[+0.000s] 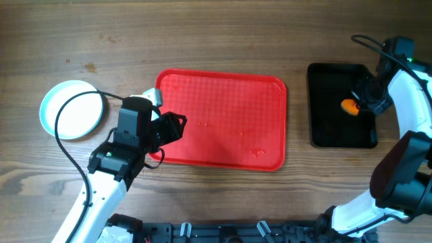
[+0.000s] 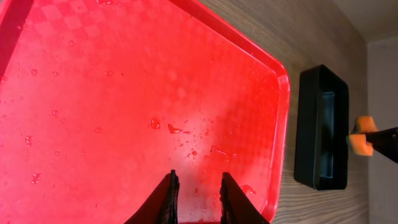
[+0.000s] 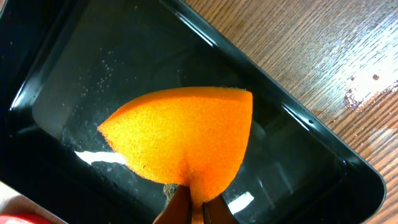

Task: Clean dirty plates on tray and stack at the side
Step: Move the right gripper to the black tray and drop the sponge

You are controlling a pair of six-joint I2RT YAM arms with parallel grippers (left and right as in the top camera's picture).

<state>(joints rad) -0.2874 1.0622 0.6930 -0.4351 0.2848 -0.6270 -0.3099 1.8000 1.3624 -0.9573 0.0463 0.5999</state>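
Note:
The red tray [image 1: 223, 101] lies mid-table with no plates on it, only water drops and small smears [image 2: 180, 130]. The plates [image 1: 71, 109] sit stacked on the wood at the far left, pale mint-white. My left gripper [image 1: 177, 126] hovers over the tray's left edge; in the left wrist view its fingers [image 2: 199, 190] are apart and empty. My right gripper [image 1: 361, 102] is shut on an orange sponge [image 1: 349, 105] over the black tray [image 1: 341, 131]. In the right wrist view the sponge [image 3: 180, 137] is pinched between the fingers [image 3: 196, 208].
The black tray [image 3: 323, 143] stands at the right of the red tray, wet inside, and also shows in the left wrist view [image 2: 320, 127]. A black cable loops over the plates [image 1: 57, 128]. Bare wood lies behind both trays.

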